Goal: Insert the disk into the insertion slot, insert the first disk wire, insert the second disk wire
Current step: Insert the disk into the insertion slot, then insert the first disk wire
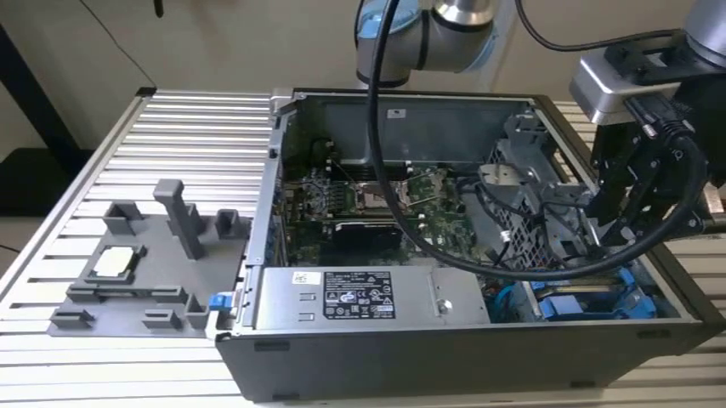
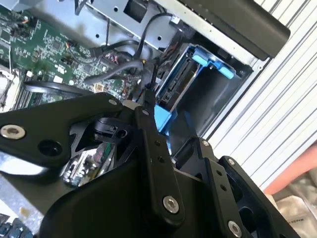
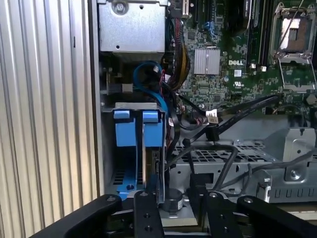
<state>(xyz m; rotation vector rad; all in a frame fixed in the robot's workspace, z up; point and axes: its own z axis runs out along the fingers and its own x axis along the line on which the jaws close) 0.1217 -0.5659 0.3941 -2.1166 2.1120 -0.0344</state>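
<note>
So, furthest from the claw [image 1: 604, 228], out toward the exterior view's left, you've got a grey fixture tray [image 1: 136, 272] lying on the ribbed surface [image 1: 102, 170]. Closer to the claw is the open computer case [image 1: 454, 340] with the green motherboard [image 1: 375, 204] showing. Your claw hangs inside the case at the end toward the exterior view's right. Just beneath it, the disk [image 2: 173, 87] sits in its blue carrier [image 2: 210, 62] inside the insertion slot [image 3: 128, 173]. Black wires [image 3: 242, 105] run close beside the claw. Honestly, the claw is partly apart and not pinching anything.
</note>
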